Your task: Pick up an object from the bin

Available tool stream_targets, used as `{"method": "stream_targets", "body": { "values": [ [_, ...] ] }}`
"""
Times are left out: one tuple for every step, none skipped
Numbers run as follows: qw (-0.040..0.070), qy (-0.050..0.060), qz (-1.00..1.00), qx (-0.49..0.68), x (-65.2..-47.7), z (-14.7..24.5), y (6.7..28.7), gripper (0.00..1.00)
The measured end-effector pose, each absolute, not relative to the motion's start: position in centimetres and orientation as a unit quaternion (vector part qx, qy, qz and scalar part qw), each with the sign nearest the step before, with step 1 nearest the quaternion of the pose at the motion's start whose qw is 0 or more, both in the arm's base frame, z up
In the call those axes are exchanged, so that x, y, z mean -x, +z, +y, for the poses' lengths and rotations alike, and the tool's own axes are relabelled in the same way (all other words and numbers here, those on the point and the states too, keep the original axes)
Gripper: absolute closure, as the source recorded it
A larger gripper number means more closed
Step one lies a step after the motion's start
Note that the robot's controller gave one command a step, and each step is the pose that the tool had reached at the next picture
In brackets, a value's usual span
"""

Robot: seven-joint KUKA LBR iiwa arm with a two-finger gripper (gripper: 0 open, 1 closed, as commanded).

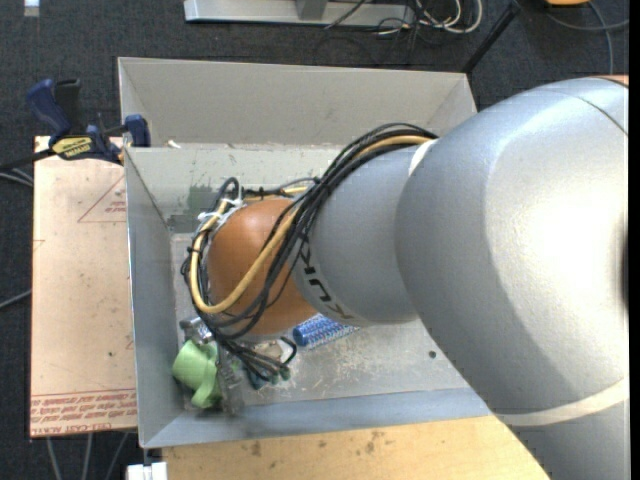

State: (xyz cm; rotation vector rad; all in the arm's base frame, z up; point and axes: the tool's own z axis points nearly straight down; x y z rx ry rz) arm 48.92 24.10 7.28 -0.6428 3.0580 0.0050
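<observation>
Gripper (232, 376) sits low in the near-left corner of the grey bin (150, 298), under the orange wrist cover (250, 268) and its looped cables (215, 288). Its tip is lost among cable ends and metal parts, so released or clenched: cannot tell, and nothing can be logged as held. Nearest thing is a light green lump (195, 370), soft-looking, just beside the gripper on the view's left, between it and the bin's left wall; whether they touch is not resolvable. The lump's long axis runs roughly along that wall, top to bottom of the view. Second candidate is a blue ribbed piece (320, 332) on the floor to the view's right of the gripper, partly under the arm, lying aslant. Judgement: the green lump is the likelier target, and the coming move turns on a small offset toward the view's left, with the wall leaving little room on that side
</observation>
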Motion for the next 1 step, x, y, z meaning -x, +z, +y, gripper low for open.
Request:
{"method": "stream_targets", "body": {
  "values": [
    [0.006, 0.001, 0.98, 0.198, -51.8, 18.45, 27.15, 1.0]
  ]
}}
